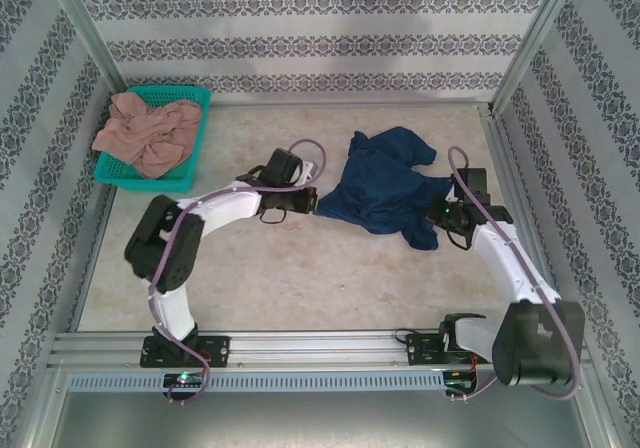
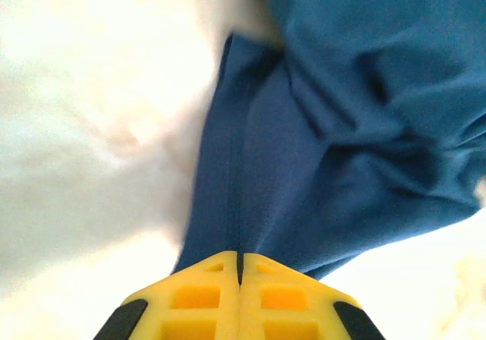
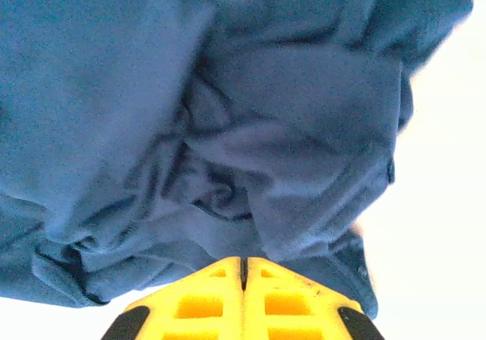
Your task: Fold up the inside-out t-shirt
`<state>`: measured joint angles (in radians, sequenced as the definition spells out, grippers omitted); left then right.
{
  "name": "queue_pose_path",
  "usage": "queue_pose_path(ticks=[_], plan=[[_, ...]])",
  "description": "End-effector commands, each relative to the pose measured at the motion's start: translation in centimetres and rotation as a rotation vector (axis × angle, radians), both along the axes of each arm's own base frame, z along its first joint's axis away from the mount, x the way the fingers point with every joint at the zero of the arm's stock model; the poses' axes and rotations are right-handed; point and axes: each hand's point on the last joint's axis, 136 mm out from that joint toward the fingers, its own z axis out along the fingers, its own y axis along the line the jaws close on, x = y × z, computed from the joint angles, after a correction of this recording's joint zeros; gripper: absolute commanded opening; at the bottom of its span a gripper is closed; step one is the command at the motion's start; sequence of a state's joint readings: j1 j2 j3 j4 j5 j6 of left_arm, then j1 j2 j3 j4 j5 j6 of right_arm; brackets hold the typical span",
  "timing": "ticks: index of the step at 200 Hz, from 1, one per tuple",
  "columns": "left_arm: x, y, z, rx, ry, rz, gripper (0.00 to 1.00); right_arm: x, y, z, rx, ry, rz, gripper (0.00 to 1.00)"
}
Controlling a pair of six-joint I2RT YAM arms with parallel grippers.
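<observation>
The inside-out t-shirt (image 1: 385, 183) is dark navy and lies crumpled on the table right of centre. My left gripper (image 1: 312, 201) is at the shirt's left edge, shut on the navy fabric. In the left wrist view a taut fold of the t-shirt (image 2: 304, 165) runs straight into the closed yellow jaws of the left gripper (image 2: 240, 260). My right gripper (image 1: 443, 214) is at the shirt's right edge, shut on the cloth. The right wrist view shows bunched folds of the t-shirt (image 3: 228, 127) running into the right gripper (image 3: 244, 266).
A teal basket (image 1: 195, 98) at the back left holds a pinkish-tan garment (image 1: 148, 131). Patterned walls enclose the table on three sides. A metal rail (image 1: 320, 348) runs along the near edge by the arm bases.
</observation>
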<state>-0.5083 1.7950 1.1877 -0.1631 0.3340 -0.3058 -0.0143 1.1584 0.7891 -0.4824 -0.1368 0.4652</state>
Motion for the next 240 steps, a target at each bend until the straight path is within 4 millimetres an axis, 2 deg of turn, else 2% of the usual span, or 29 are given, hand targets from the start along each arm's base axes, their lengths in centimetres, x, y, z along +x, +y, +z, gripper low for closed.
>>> queue_pose_path(ticks=[1,19,33,53,72,92,112,125,168,183,206,224,240], plan=[[1.6,1.4,2.9,0.009,-0.113,0.086,0.0,-2.2,0.1,-2.1,-0.036,0.135,-0.004,0.11],[1.3,2.7,1.9,0.062,-0.104,0.116,0.0,-3.8,0.0,-4.4,-0.062,0.195,-0.025,0.38],[1.2,4.3,1.6,0.094,-0.108,0.156,0.0,-4.5,0.7,-5.5,-0.036,0.213,-0.022,0.5],[0.9,6.5,1.9,0.095,-0.111,0.208,0.0,-5.3,3.4,-6.5,-0.014,0.239,0.034,0.56],[0.3,7.3,2.1,0.098,-0.115,0.22,0.0,-6.4,5.0,-7.9,-0.038,0.28,0.056,0.59],[-0.2,7.6,1.7,0.094,-0.11,0.223,0.0,-6.8,4.5,-9.4,-0.091,0.308,0.032,0.61],[-0.5,7.6,1.4,0.094,-0.103,0.219,0.0,-6.4,4.1,-10.2,-0.129,0.318,0.03,0.61],[-0.5,7.6,1.5,0.093,-0.104,0.217,0.0,-6.0,4.9,-10.7,-0.101,0.321,0.052,0.59],[-0.6,8.0,2.0,0.094,-0.12,0.228,0.0,-5.0,7.9,-10.7,-0.053,0.31,0.122,0.52],[-0.6,8.3,2.4,0.092,-0.13,0.236,0.0,-4.7,8.2,-10.7,-0.037,0.313,0.136,0.41],[-0.6,8.9,3.2,0.084,-0.151,0.262,0.0,-3.7,9.1,-10.6,0.023,0.301,0.175,0.18],[-0.7,10.1,4.1,0.083,-0.176,0.306,0.0,-2.2,9.6,-8.6,0.076,0.227,0.215,0.02],[-0.7,11.8,5.6,0.074,-0.211,0.369,0.0,-0.5,9.7,-4.3,0.08,0.089,0.236,0.0]])
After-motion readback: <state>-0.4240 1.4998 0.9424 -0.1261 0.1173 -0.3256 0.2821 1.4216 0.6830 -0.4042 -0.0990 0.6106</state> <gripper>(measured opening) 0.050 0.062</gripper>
